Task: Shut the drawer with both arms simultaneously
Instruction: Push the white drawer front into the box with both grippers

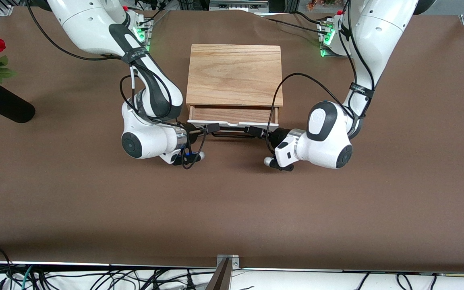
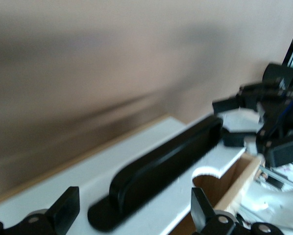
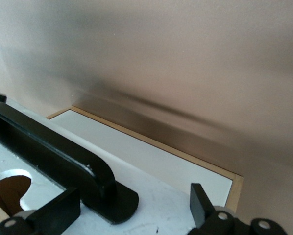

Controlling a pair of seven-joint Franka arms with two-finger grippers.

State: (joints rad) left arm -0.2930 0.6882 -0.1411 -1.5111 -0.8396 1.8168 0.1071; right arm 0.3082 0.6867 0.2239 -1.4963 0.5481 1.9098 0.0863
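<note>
- Left pincer (image 1: 255, 130) sitting spread open at the drawer's (image 1: 232, 116) white front, by the handle (image 1: 234, 135), gripping nothing.
- Right pincer (image 1: 212, 128) likewise gaping at the handle's end toward the right arm, holding nothing.
- Drawer sticking partly out of the wooden box (image 1: 234, 75), mid-surface (image 1: 232, 201).
- Both fingers (image 3: 63, 210) straddling the white panel.

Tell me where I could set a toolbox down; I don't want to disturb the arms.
Bare table lies nearer the camera than both end effectors. It is crowded at the drawer, where the left end effector and right end effector meet. A vase stands far out on the right arm's side.
</note>
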